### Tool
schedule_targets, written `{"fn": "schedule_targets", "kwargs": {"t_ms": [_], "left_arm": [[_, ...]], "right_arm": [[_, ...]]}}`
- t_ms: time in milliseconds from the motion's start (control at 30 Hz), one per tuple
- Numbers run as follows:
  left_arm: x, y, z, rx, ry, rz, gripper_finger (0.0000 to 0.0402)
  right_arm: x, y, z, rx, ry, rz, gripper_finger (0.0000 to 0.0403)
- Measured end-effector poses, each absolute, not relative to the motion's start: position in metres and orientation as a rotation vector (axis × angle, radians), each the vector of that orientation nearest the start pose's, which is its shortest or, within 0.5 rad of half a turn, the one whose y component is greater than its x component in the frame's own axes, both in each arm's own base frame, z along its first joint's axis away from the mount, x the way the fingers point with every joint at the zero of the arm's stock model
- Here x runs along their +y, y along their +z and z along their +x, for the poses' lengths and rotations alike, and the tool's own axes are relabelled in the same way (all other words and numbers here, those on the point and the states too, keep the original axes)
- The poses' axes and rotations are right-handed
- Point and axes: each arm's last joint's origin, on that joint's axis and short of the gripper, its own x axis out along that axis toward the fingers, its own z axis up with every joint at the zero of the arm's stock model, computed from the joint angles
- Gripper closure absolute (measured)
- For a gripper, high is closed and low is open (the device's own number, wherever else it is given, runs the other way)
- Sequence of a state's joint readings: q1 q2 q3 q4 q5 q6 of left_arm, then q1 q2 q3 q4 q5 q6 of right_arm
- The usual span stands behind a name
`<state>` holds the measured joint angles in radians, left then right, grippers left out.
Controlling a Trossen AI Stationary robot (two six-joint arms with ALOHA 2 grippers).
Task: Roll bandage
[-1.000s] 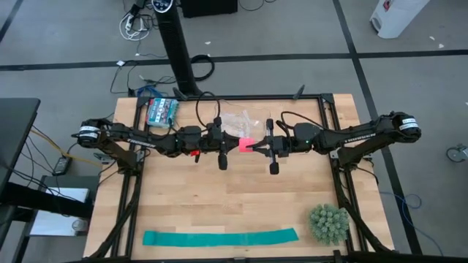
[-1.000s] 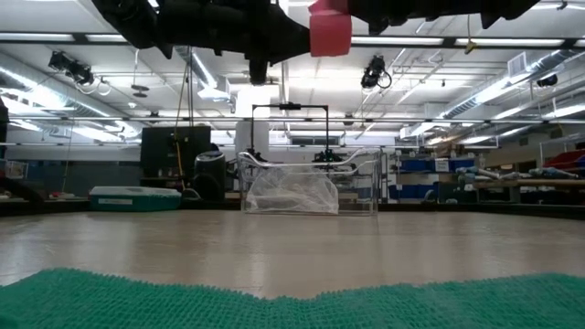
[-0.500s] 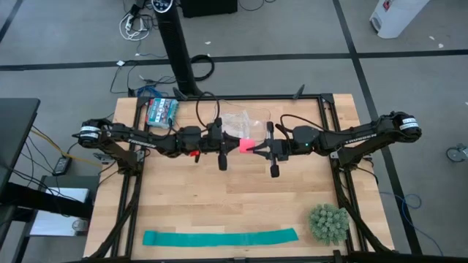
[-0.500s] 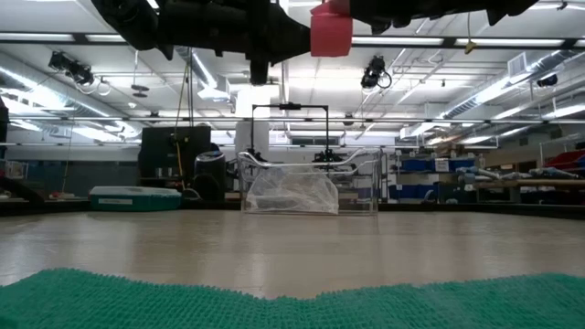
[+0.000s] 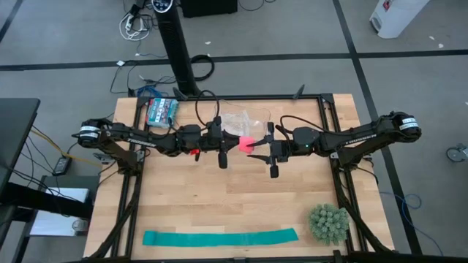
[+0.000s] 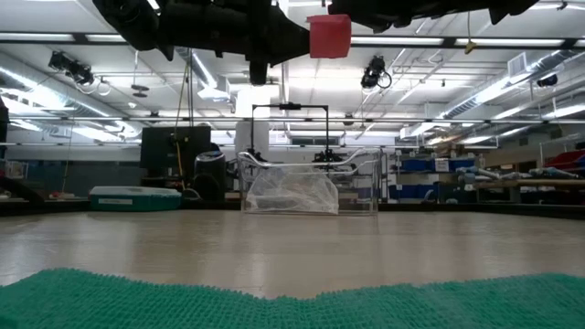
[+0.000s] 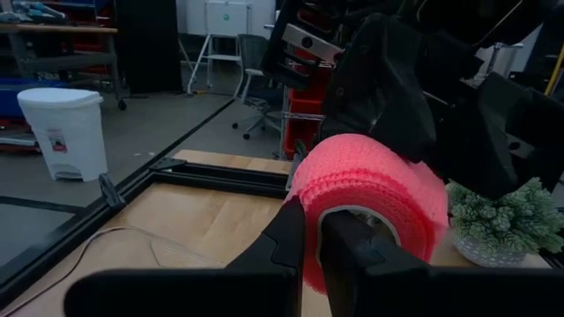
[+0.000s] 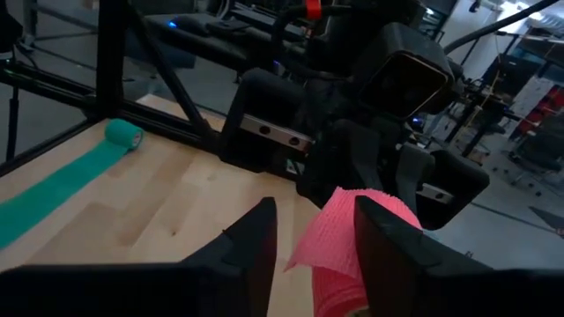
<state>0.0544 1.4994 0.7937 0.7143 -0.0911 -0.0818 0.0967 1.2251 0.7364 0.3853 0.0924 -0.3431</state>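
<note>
Pink bandage (image 7: pixel 370 198) roll clamped in left claw (image 7: pixel 310 231); right claw (image 8: pixel 310 239) apart w/ fingers beside it.

One pink bandage (image 5: pixel 246 143), one teal strip (image 5: pixel 220 237), one spiky green ball (image 5: pixel 327 223), two claws.

Bandage (image 5: pixel 246 142): pink-red knit fabric, wound into a compact roll with a hollow core. Held aloft above the table's back-centre, not touching the surface. A short loose tail flares from the roll.

Probably a robotics lab, strip lights (image 6: pixel 82 41), storage shelving (image 6: pixel 430 178), concrete floor (image 5: pixel 409 80)
</note>
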Motion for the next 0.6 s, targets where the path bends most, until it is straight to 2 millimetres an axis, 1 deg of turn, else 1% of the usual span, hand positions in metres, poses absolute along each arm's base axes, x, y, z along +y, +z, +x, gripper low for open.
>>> {"fn": "schedule_targets", "kwargs": {"t_ms": [200, 333, 600], "left_arm": [[0.020, 0.254, 0.323, -0.011, 0.139, -0.079, 0.0370], [0.020, 0.256, 0.322, -0.011, 0.144, -0.056, 0.0370], [0.023, 0.253, 0.322, 0.017, 0.168, -0.054, 0.0370]], "right_arm": [[0.025, 0.279, 0.270, 0.108, 0.022, -0.354, 0.0269], [0.030, 0.283, 0.270, 0.063, 0.027, -0.371, 0.0275], [0.030, 0.289, 0.271, 0.056, -0.054, -0.400, 0.0278]]}}
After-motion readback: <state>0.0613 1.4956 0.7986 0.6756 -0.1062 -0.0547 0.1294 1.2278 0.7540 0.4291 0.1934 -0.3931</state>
